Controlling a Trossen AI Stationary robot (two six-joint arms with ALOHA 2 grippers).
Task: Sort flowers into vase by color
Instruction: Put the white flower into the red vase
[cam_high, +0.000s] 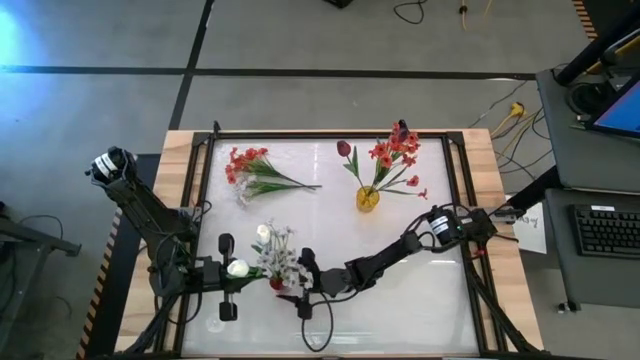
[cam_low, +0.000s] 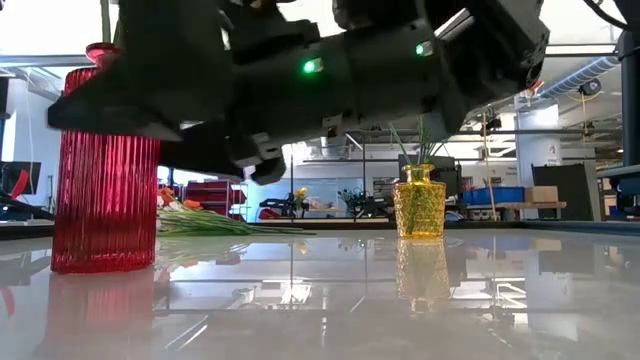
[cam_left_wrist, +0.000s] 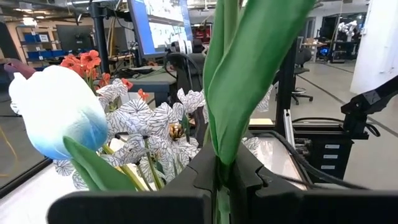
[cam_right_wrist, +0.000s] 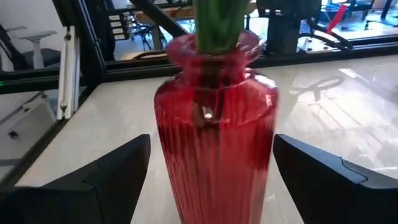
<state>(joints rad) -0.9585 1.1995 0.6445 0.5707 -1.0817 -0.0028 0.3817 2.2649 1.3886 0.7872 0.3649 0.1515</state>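
Nearby, yellow vase (cam_high: 368, 198), loose orange-red flowers (cam_high: 250, 172), red vase (cam_right_wrist: 214, 143).

A white tulip (cam_left_wrist: 59, 112) is showing beside dark-veined whitish blossoms (cam_left_wrist: 149, 127), with a ribbed red vase (cam_right_wrist: 214, 130) and a yellow vase (cam_low: 418, 203).

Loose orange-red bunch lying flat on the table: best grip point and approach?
Judging by the high view, take the orange-red bunch on its bare green stems, just past the blossoms, coming straight down with the pincer across them. It lies flat, stems fanning toward the yellow vase; the blossoms would crush or slip.
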